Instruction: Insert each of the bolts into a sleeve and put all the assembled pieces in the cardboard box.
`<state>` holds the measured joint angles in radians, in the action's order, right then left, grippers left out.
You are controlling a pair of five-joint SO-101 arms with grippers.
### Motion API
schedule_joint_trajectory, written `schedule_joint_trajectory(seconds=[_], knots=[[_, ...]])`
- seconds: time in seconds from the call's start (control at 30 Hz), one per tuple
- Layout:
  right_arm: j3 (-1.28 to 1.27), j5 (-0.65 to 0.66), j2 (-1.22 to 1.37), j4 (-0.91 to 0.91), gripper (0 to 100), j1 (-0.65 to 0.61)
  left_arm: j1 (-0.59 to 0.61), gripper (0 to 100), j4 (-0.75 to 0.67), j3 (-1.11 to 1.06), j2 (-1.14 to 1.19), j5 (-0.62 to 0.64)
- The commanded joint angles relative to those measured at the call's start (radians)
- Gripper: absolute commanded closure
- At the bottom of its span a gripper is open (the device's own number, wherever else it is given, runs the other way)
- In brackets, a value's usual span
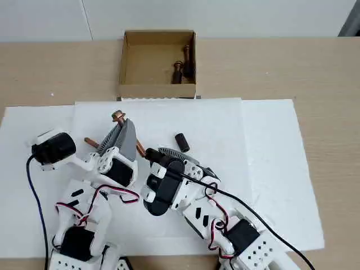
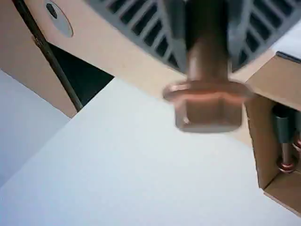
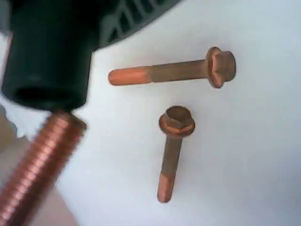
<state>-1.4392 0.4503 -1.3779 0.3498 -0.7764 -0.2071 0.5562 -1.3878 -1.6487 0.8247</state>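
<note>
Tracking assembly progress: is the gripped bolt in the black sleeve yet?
Out: in the right wrist view the bolt ends just outside the open mouth of the sleeve.

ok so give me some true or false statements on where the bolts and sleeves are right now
1. The left gripper is shut on a copper flanged bolt. True.
2. The right gripper holds a black cylindrical sleeve. True.
3. The brown cardboard box is empty. False: the box holds two assembled pieces.
4. Every sleeve is off the white sheet. False: one loose black sleeve lies on the sheet.
</note>
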Motion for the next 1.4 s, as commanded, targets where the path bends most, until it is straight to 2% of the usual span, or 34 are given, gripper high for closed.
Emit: schedule_joint_trajectory(seconds=[0.0,0.27,0.53,0.9,1.1,1.23,1.37], knots=[[0.014,0.011,-0.010,-0.030,99.6,-0.008,0.002,99,-0.026,0.005,-0.011,0.032],[0.009,0.011,-0.010,-0.030,99.6,-0.008,-0.002,99,-0.031,0.010,-0.012,0.057],[0.009,0.011,-0.010,-0.030,99.6,-0.008,-0.054,99,-0.031,0.008,-0.009,0.075],[0.009,0.011,-0.010,-0.030,99.6,-0.008,-0.012,99,-0.028,0.007,-0.014,0.069],[0.009,0.011,-0.010,-0.030,99.6,-0.008,-0.012,99,-0.025,0.007,-0.014,0.014],[0.009,0.011,-0.010,-0.030,99.6,-0.008,-0.026,99,0.049,0.012,-0.015,-0.014],[0.009,0.011,-0.010,-0.031,99.6,-0.007,-0.060,99,0.184,0.041,-0.020,-0.031]])
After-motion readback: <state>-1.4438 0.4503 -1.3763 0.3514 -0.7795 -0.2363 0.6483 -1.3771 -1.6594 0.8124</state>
